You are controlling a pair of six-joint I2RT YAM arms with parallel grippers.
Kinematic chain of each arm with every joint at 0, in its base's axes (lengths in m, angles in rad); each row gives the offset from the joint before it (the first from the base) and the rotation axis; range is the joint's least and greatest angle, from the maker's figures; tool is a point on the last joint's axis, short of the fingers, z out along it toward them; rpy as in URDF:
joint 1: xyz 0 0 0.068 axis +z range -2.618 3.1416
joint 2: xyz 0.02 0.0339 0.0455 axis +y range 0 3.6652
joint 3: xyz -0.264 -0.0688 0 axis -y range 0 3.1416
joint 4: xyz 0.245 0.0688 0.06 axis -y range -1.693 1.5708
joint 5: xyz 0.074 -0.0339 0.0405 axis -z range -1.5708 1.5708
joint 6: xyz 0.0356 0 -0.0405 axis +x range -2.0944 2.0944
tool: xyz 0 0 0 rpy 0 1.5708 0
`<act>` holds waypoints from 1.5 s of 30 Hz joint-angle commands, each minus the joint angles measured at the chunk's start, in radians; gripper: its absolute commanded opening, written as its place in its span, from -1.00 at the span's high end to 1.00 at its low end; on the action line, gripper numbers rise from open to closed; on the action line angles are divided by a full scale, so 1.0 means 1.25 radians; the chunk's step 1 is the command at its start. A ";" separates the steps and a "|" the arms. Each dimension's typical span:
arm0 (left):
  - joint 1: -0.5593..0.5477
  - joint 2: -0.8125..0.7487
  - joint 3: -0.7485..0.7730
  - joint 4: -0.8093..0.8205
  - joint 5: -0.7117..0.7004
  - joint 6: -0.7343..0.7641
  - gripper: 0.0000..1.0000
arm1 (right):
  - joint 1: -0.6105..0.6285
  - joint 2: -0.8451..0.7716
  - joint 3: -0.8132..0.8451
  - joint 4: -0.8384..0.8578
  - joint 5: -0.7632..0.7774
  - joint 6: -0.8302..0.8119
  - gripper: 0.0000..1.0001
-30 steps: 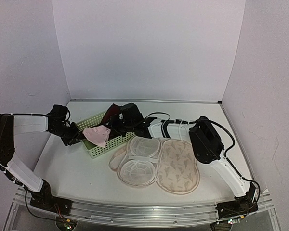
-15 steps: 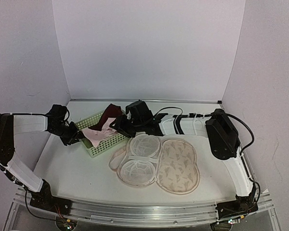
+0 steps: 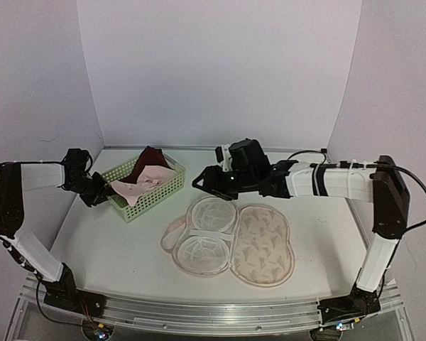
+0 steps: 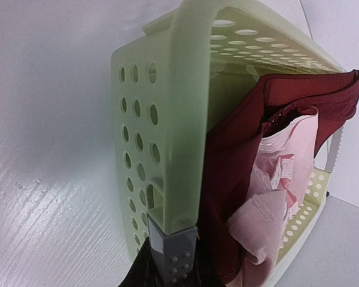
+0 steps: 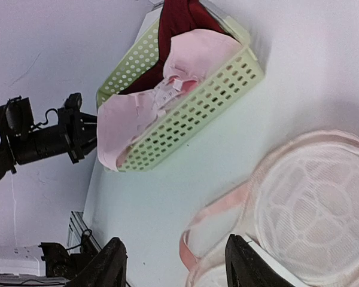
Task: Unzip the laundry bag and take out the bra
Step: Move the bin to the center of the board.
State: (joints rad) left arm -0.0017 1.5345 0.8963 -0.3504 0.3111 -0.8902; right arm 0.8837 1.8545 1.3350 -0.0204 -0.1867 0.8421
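The laundry bag [image 3: 261,250] lies unzipped and spread flat on the tabletop [image 3: 113,256], near the middle. Its patterned half lies to the right and its pale mesh half to the left, with a pink loop of edging at the left end. The bra [image 3: 148,174] is out of the bag. It sits bundled in the light green basket [image 3: 160,197], far and left of the bag, with the maroon side toward the far end and a pink cup draped over the rim at the left end.

The left fingers [image 4: 172,256] are clenched on the basket's rim at its left end, one grey pad pressed against the outside of the wall.

The right fingers [image 5: 112,267] are spread apart with nothing between them. They hover above the tabletop between the basket and the far edge of the bag, touching neither. The right arm [image 3: 326,181] stretches in from the right side.
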 commanded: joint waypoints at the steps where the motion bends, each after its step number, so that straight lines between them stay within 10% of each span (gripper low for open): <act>1: 0.033 0.012 0.067 0.051 0.001 -0.002 1.00 | -0.005 -0.151 -0.093 -0.065 0.077 -0.108 -0.16; 24: 0.010 0.177 0.188 0.062 0.021 -0.034 0.97 | -0.072 -0.610 -0.547 -0.391 0.269 -0.081 -0.44; 45: 0.009 0.006 0.098 0.007 0.026 0.054 -0.16 | -0.109 -0.531 -0.672 -0.327 0.185 -0.033 -0.39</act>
State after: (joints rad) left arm 0.0139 1.6302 1.0359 -0.3206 0.3462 -0.8734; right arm 0.7681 1.1538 0.4885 -0.5201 0.0818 0.8093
